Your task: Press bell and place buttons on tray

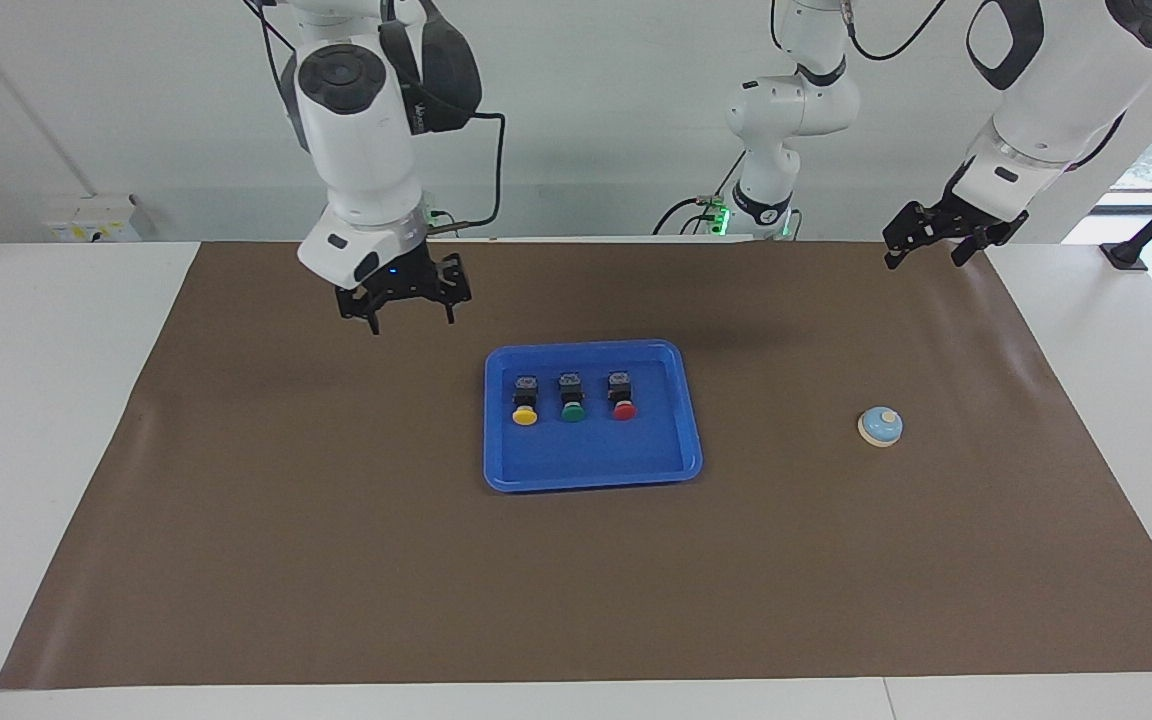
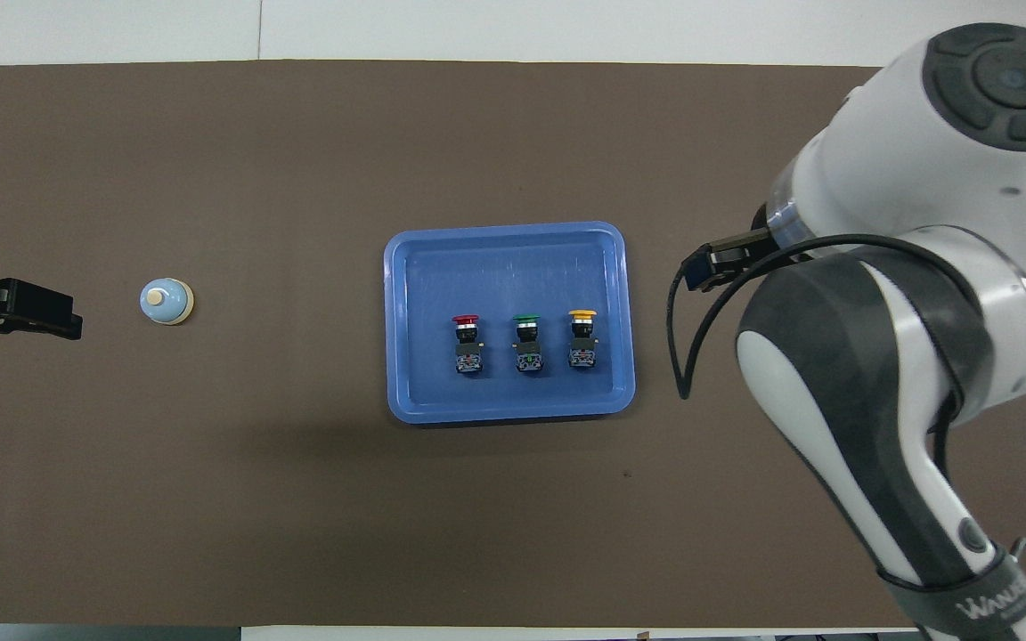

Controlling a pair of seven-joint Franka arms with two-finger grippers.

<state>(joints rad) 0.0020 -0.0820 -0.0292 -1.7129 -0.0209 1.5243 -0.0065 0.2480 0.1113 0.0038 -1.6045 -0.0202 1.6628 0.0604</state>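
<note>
The blue tray [image 1: 586, 455] [image 2: 495, 267] lies mid-table on the brown mat. In it, three buttons lie in a row on their sides: yellow [image 1: 525, 400] [image 2: 582, 338], green [image 1: 571, 397] [image 2: 526, 343], red [image 1: 623, 396] [image 2: 467, 343]. The light blue bell [image 1: 880, 426] [image 2: 165, 301] stands alone toward the left arm's end. My right gripper [image 1: 412, 318] hangs open and empty over the mat beside the tray; the overhead view hides part of it under its own arm. My left gripper [image 1: 924, 258] [image 2: 41, 316] hangs open and empty over the mat's edge at the left arm's end, apart from the bell.
The brown mat [image 1: 336, 520] covers most of the white table [image 1: 56, 400]. A third robot's base [image 1: 761, 195] with cables stands at the robots' edge of the table. A black mount [image 1: 1126, 252] sits on the table at the left arm's end.
</note>
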